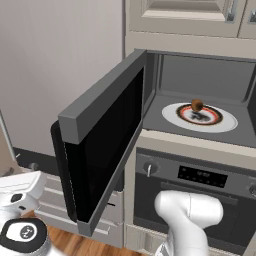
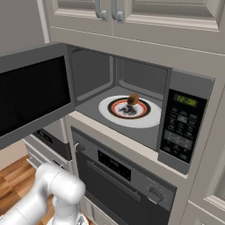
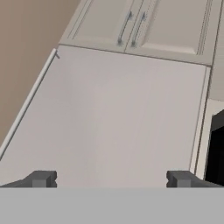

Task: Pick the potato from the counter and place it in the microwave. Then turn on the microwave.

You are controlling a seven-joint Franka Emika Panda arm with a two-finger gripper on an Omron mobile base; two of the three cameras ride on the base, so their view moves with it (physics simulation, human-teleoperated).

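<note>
Inside the microwave [image 1: 200,80], the potato [image 1: 197,105] sits on the white plate [image 1: 226,122] with the red-and-black ring, near the plate's back part, and touches it. From the right base view the same potato [image 2: 133,99] rests just behind the middle of the plate [image 2: 110,110], well inside the grey cavity. The microwave door [image 1: 100,150] stands wide open, swung out to the left, its black glass facing inward. To the right of the cavity, the control panel [image 2: 182,125] shows a green clock display and rows of buttons. Below the microwave sits the oven [image 1: 200,185], with a knob [image 1: 148,168] at its left, a digital display and a horizontal bar handle.

The arm's white elbow [image 1: 187,212] rises in front of the oven, low in both base views. Seen from the hand view, the pincer [image 3: 111,179] has its two dark tips wide apart with nothing between them, facing a pale panel with cream cabinet doors [image 3: 144,24] and their slim handles beyond it. Cream cabinets [image 2: 132,11] also run above the microwave.
</note>
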